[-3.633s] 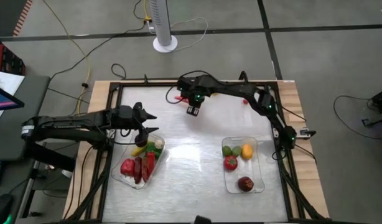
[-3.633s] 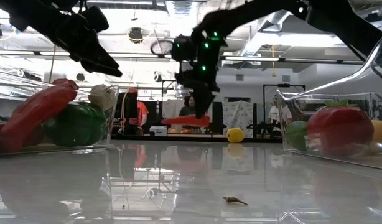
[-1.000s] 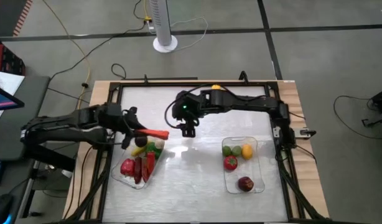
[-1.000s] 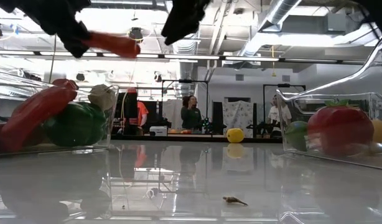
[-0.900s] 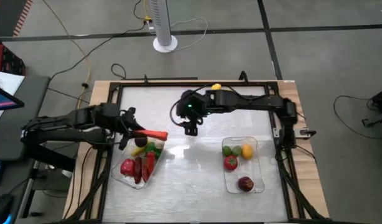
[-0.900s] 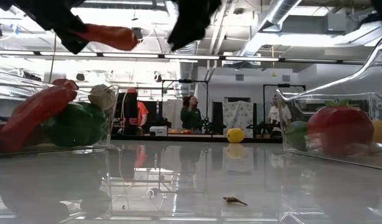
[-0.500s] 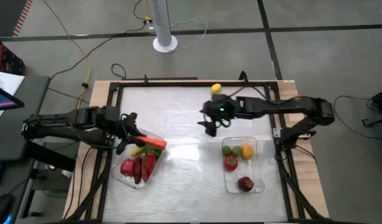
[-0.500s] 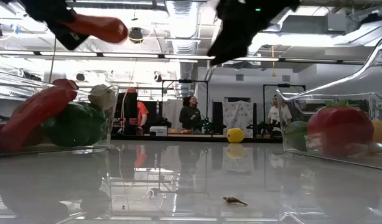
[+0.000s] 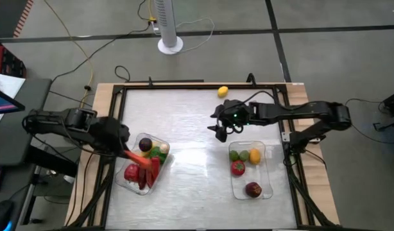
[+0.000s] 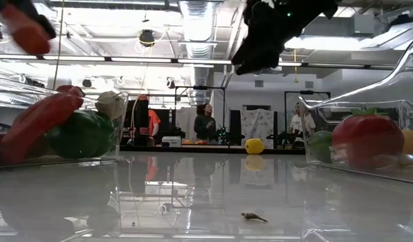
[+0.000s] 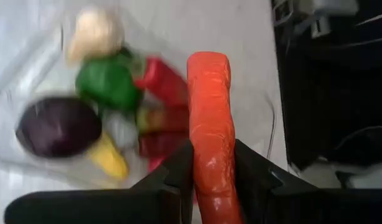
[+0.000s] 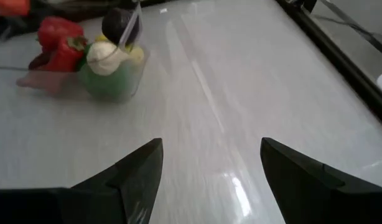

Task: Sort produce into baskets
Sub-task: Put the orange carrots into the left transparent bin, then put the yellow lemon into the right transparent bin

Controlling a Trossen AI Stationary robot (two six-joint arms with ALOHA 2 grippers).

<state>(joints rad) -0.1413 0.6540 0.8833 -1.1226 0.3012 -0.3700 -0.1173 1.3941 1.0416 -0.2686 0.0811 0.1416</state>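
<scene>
My left gripper (image 9: 126, 154) is shut on an orange carrot (image 9: 141, 160) just above the left basket (image 9: 122, 181). That clear tray holds red peppers (image 11: 161, 79), a green pepper (image 11: 107, 81), a dark purple eggplant (image 11: 57, 124), a white piece (image 11: 94, 31) and a yellow piece (image 11: 110, 157). My right gripper (image 9: 220, 131) hangs open and empty above the table's middle, left of the right basket (image 9: 267, 192). That tray holds two green pieces, a yellow piece, a tomato (image 9: 238, 168) and a dark red piece. A yellow lemon (image 9: 222, 92) rests at the far edge. My left gripper pinches the carrot's body (image 11: 206, 168) between its two fingers (image 11: 178, 171), one on each side. The carrot runs on forward along the fingers, its blunt end (image 11: 208, 62) well past their tips. The gripper comes from the table's left, slanting down. The carrot is lifted clear above the basket's produce.
A black frame (image 9: 184, 86) runs around the white tabletop. A broad bare strip of table (image 9: 197, 173) lies between the two baskets. A tiny dark scrap (image 10: 253, 216) lies near the front. People stand in the room far behind the table.
My left gripper has carried the carrot toward the table's near edge and a little left, and it now stands over the left basket. The carrot has swung from pointing right to pointing right and near. My right gripper has risen and moved a little toward the table's near edge, opening wider.
</scene>
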